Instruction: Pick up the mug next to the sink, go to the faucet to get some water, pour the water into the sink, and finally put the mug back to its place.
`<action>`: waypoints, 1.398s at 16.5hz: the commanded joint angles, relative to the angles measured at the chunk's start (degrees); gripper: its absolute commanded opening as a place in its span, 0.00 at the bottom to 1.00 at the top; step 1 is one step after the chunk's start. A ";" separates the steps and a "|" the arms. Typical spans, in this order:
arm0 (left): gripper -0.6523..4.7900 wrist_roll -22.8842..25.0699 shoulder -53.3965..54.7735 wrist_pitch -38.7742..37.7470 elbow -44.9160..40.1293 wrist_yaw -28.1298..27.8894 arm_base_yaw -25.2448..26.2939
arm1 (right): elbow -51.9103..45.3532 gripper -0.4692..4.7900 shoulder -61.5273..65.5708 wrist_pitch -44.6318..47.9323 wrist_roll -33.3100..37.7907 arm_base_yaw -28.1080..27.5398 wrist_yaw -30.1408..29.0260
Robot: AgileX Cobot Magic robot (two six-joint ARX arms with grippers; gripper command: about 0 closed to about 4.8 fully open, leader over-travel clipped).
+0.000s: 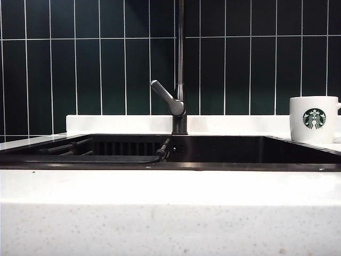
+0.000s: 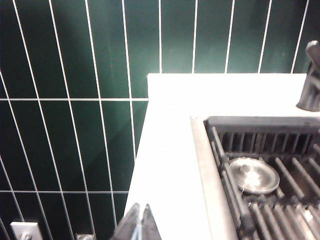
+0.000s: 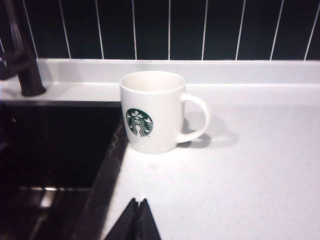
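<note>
Both grippers shut and empty, mug upright on the counter right of the sink.

Backed by a dark green tiled wall with thin white grout lines (image 1: 74, 58). In front of it, a white speckled stone countertop (image 1: 170, 213), with a wide black rectangular recessed sink (image 1: 224, 152) set into it and a ribbed dark rack (image 2: 280, 210) with a round silver drain plate (image 2: 253, 175) on the sink's left side. At the far middle edge, a tall slim dark-grey metal faucet (image 1: 180, 69), lever angled left. On the counter just right of the sink rim, a white ceramic mug with a green siren logo (image 3: 154, 112), handle pointing right, touched by nothing. Left gripper (image 2: 140, 223) pinched closed over the near left counter, holding nothing. Right gripper (image 3: 136, 220) likewise closed and empty, near side of the mug, apart from it.
</note>
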 commanded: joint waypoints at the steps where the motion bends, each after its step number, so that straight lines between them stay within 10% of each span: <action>1: 0.11 -0.90 0.04 0.76 5.09 3.32 0.00 | 5.40 0.08 0.09 -1.53 4.66 0.04 3.74; 10: 0.11 0.96 0.85 -4.39 13.07 14.12 -0.04 | 31.32 0.09 18.84 -18.67 2.73 -0.11 9.11; 18: 0.18 -4.28 17.92 5.81 20.68 20.85 -0.04 | 32.33 0.09 22.58 -14.97 2.80 -0.04 9.14; 23: 0.23 -4.61 27.43 6.25 21.18 23.58 -0.07 | 32.26 0.31 25.33 -15.47 -1.11 0.00 9.27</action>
